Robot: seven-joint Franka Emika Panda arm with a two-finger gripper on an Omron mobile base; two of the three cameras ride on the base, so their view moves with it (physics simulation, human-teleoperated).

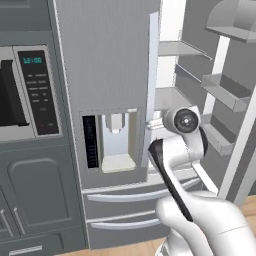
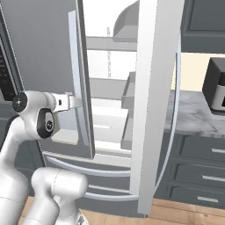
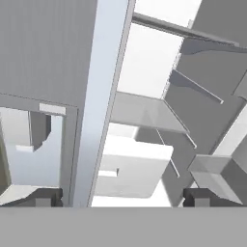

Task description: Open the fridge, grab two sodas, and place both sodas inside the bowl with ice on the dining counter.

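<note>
The fridge (image 1: 107, 75) stands with its right door (image 2: 154, 105) swung wide open and its left door shut. Set into the left door is the water dispenser (image 1: 115, 142), and the long silver handle (image 1: 152, 70) runs down the inner edge of that same door. Below the doors lie two drawers (image 1: 120, 210) with curved silver pulls.

The claw (image 2: 74, 102) sits right at the silver handle, at about the height of the water dispenser and just to the right of it. In the hand view its two dark fingertips (image 3: 46, 198) stand far apart, one on each side of the handle, with the handle running up between them; the claw is spread wide and holds nothing. Whether a fingertip touches the handle cannot be told.

To the right of the handle the fridge interior shows white, with grey shelves (image 3: 142, 113) stepping back one above another and a white box-shaped drawer (image 3: 132, 166) lower down. The open right door carries grey bins (image 1: 225, 92) on its inner face. I cannot make out any cans on the shelves.

Left of the fridge is the microwave (image 1: 30, 92) with a black digital panel, and grey cupboards beneath it. Right of the open door a marble bench (image 2: 195, 114) carries a dark boxy appliance (image 2: 215, 85), with grey drawers (image 2: 197, 151) underneath. A strip of wooden floor (image 2: 176, 213) shows at the foot of the fridge.
</note>
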